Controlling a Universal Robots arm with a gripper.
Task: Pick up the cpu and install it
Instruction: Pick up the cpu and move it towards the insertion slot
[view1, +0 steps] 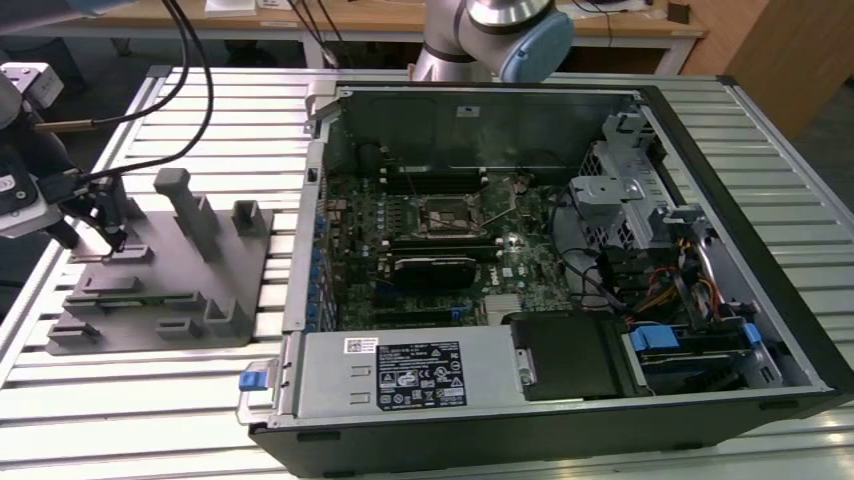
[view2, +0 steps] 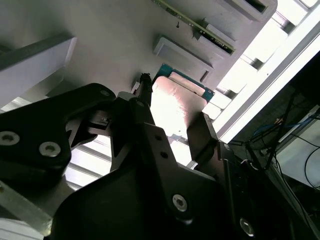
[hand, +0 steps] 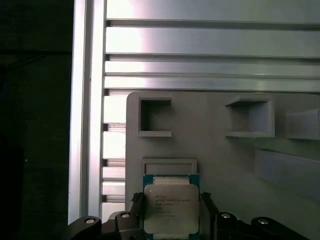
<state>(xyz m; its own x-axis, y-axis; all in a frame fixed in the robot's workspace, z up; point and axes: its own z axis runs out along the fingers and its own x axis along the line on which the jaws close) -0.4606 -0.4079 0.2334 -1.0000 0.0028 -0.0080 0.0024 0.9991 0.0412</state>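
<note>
The square cpu (hand: 171, 210), shiny silver top and blue-green rim, is held between the gripper's fingers at the grey fixture plate (hand: 225, 165).

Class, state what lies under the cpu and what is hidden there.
The grey fixture plate lies beneath the cpu. The chip covers its own seat, so contact cannot be seen.

Slatted metal table (view1: 134, 420), wooden desk (view1: 614, 30) behind, wooden panel (view1: 787, 50) beside

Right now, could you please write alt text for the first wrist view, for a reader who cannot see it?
A silver-topped cpu is nearest the camera, flanked by the black gripper, over a grey fixture plate with two square pockets. Beyond the plate runs a slotted aluminium table.
</note>
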